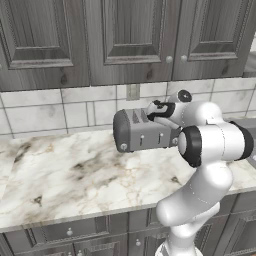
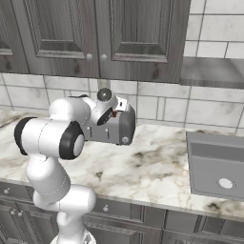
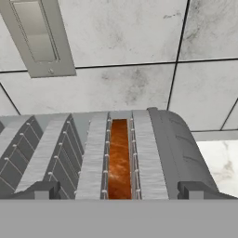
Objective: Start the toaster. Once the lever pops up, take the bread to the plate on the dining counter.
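Observation:
The grey toaster (image 1: pixel 136 134) stands on the marble worktop against the tiled wall, also seen in the right base view (image 2: pixel 119 129). The hand view looks down on its top slots (image 3: pixel 60 153). The bread (image 3: pixel 119 158) sits sunk in the slot nearest the toaster's rounded end, its brown face showing. My gripper (image 3: pixel 118 190) hovers just above the toaster's top, open, with its fingertips (image 3: pixel 39 190) wide apart on either side of the slots and nothing between them. In the base views the hand (image 1: pixel 159 111) (image 2: pixel 113 112) hangs over the toaster. The plate and the dining counter are out of view.
A wall outlet (image 3: pixel 39 39) (image 1: pixel 132 91) sits on the tiles behind the toaster. Dark grey upper cabinets (image 1: pixel 125 35) hang overhead. A grey sink is set in the worktop (image 1: pixel 60 170) to the right, under a shelf (image 2: pixel 212 71).

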